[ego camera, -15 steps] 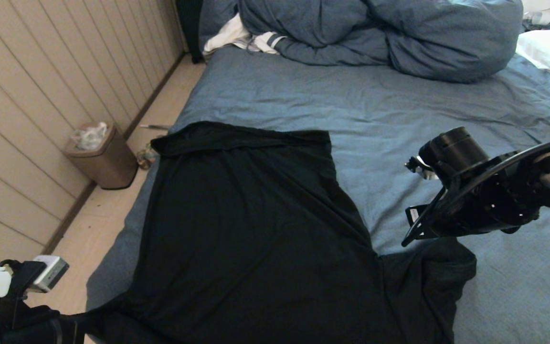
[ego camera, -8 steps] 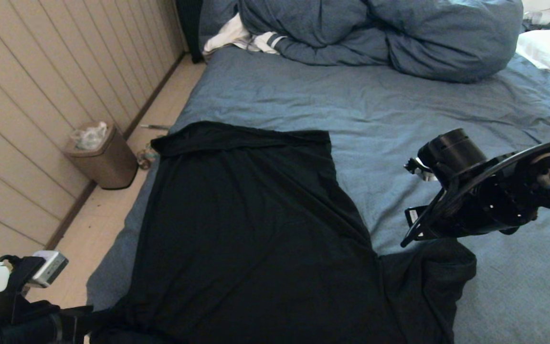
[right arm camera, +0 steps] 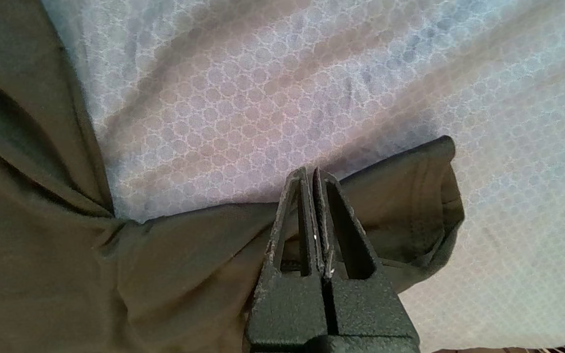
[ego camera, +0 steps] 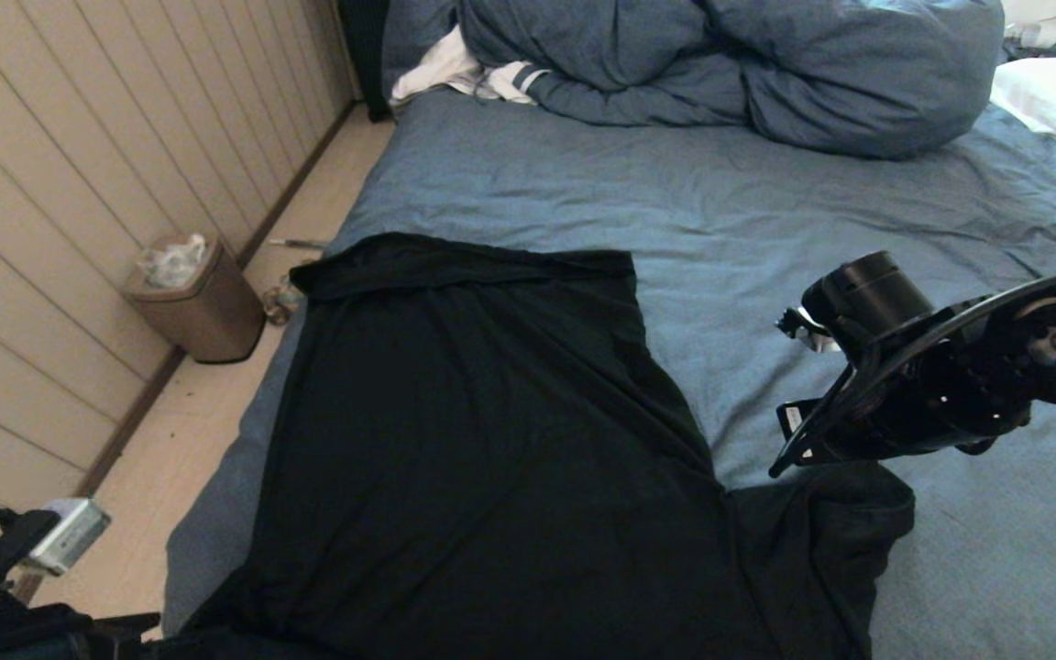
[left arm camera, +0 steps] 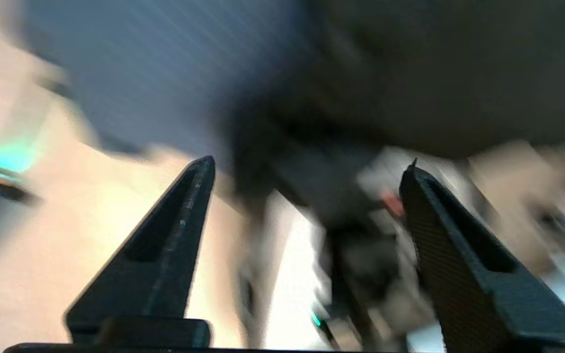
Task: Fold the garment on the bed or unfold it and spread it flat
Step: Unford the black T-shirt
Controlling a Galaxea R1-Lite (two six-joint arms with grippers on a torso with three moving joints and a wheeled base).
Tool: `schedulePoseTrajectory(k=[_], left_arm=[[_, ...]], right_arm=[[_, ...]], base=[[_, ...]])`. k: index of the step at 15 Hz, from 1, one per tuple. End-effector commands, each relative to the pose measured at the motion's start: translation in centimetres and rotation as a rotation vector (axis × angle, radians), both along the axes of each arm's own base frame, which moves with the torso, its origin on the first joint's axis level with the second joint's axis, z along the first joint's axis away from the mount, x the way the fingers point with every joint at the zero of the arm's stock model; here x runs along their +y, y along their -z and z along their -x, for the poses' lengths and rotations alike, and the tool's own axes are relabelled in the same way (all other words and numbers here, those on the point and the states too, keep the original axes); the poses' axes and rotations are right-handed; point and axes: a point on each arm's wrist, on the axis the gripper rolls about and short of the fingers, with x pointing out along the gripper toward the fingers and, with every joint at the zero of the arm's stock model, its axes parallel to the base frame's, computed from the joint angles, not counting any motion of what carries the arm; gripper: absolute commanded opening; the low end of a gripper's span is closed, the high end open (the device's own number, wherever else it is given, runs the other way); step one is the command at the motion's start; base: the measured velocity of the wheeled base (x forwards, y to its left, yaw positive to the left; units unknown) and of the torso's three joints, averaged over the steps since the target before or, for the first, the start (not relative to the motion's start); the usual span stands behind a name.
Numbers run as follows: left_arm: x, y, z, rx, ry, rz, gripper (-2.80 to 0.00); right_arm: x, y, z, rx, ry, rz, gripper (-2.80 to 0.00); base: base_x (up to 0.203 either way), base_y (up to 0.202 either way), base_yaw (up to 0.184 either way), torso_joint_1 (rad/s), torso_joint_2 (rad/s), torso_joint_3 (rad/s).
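Right gripper (right arm camera: 312, 171): fingers pressed together with nothing visibly between them, tips poised over the edge of the T-shirt's sleeve (right arm camera: 400, 215); whether they touch the cloth cannot be told.
Left gripper (left arm camera: 307, 164): fingers spread wide apart, holding nothing; beyond the tips lie blurred black cloth and blue-grey sheet. In the head view only the arm's wrist shows, low at the near left corner, off the side of the bed.
T-shirt (ego camera: 482, 458): black, plain side up, spread mostly flat on the bed between the two grippers; its far hem is turned over in a narrow band; one short sleeve lies bunched just below the right gripper.
Bed (ego camera: 766, 202): wrinkled blue-grey sheet, stretching far beyond the right gripper.
Duvet (ego camera: 730, 64): bunched, blue-grey, at the far end of the bed, well apart from both grippers.
Bin (ego camera: 189, 298): brown, on the floor beside the bed, ahead of the left gripper.
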Motion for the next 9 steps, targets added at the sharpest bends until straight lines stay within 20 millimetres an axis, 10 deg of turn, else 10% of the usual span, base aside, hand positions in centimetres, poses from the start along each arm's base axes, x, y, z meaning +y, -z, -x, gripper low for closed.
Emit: schedulePoseTrajectory(k=[1,9], left_arm=[[-0.7,-0.7,1.5,0.085,0.085,0.069,0.00],[-1.1,1.9,0.1,0.307,0.095,0.082,0.00]], right_arm=[[0.1,0.2,-0.2,0.003,-0.001,0.000,-2.80],[0.1,0.8,-1.3,0.005,0.009,-0.006,-2.80]], base=[[0.000,0.000,0.000,0.000,0.00,0.000],[0.000,0.000,0.000,0.000,0.00,0.000]])
